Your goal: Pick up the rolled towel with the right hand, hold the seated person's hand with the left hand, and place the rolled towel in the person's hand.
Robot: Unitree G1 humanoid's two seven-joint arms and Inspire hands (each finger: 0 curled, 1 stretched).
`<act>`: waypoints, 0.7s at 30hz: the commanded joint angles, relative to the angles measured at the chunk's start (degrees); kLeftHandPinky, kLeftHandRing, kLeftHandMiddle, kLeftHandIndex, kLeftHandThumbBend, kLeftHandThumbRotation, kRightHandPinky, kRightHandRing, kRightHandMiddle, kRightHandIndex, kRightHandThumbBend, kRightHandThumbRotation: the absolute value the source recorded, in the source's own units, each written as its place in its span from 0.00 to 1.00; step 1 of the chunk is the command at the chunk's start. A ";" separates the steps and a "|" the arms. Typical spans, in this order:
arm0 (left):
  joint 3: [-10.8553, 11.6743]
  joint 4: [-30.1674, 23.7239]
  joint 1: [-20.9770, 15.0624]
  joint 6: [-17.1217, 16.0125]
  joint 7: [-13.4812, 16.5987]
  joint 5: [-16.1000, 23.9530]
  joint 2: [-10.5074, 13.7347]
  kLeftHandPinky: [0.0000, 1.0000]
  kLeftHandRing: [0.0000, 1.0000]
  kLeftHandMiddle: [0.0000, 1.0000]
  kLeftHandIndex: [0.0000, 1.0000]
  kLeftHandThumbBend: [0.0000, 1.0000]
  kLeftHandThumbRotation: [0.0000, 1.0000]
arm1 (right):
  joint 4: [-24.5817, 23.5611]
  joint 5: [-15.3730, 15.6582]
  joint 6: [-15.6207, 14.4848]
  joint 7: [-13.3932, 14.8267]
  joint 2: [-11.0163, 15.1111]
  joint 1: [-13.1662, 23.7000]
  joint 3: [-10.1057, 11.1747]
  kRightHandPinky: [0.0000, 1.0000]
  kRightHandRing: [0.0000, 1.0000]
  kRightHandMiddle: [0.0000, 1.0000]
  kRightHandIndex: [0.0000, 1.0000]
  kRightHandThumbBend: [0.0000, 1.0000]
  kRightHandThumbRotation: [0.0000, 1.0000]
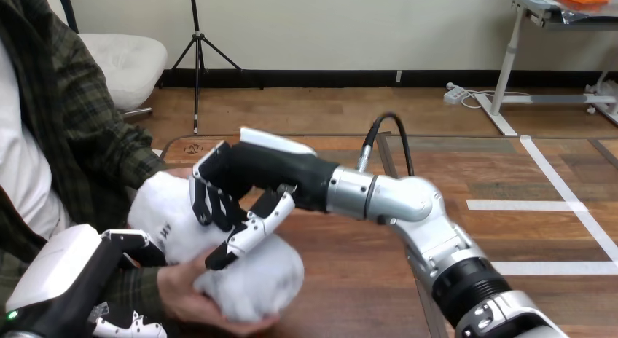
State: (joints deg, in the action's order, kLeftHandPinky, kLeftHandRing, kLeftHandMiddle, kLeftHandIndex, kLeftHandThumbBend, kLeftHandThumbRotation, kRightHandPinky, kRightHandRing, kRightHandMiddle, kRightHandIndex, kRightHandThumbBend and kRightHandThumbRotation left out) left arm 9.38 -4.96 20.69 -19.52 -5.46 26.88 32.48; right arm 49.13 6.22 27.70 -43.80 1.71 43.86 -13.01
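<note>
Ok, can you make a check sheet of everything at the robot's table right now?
Surface: brown wooden table, bare wood under the right arm.
Job's things: white rolled cloth towel, resting in the person's hand, which cups it from below.
Clutter: nothing seen.
Robot hands: right robot hand curled over the towel's top; left robot hand partly open beside the person's forearm.
Cables: black cable looping up from the right robot arm.
Surroundings: person seated at the table's left side.
</note>
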 commanded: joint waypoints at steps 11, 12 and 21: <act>-1.16 0.19 -3.49 1.56 0.58 1.01 -0.32 0.49 0.52 0.56 0.57 0.99 0.00 | -7.08 -4.08 -3.28 -3.46 3.75 1.19 1.36 0.16 0.20 0.29 0.34 0.86 0.00; -1.18 0.31 -3.62 1.50 0.59 0.92 -0.32 0.49 0.52 0.56 0.57 0.99 0.00 | -7.34 -4.18 -3.38 -3.52 3.80 1.12 1.37 0.16 0.20 0.29 0.34 0.86 0.00; -1.50 0.38 -3.93 1.67 0.82 0.73 -0.66 0.49 0.53 0.57 0.57 0.99 0.00 | -11.97 -4.63 -5.88 -3.69 4.26 -0.55 0.76 0.15 0.19 0.28 0.34 0.86 0.00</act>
State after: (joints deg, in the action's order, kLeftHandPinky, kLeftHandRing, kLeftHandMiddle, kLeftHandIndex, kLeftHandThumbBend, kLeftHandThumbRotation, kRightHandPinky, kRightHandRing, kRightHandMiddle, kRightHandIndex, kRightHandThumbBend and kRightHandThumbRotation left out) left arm 9.05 -4.74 18.86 -18.45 -4.86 27.60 32.35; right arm 41.35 2.98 22.88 -47.52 5.10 43.22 -12.98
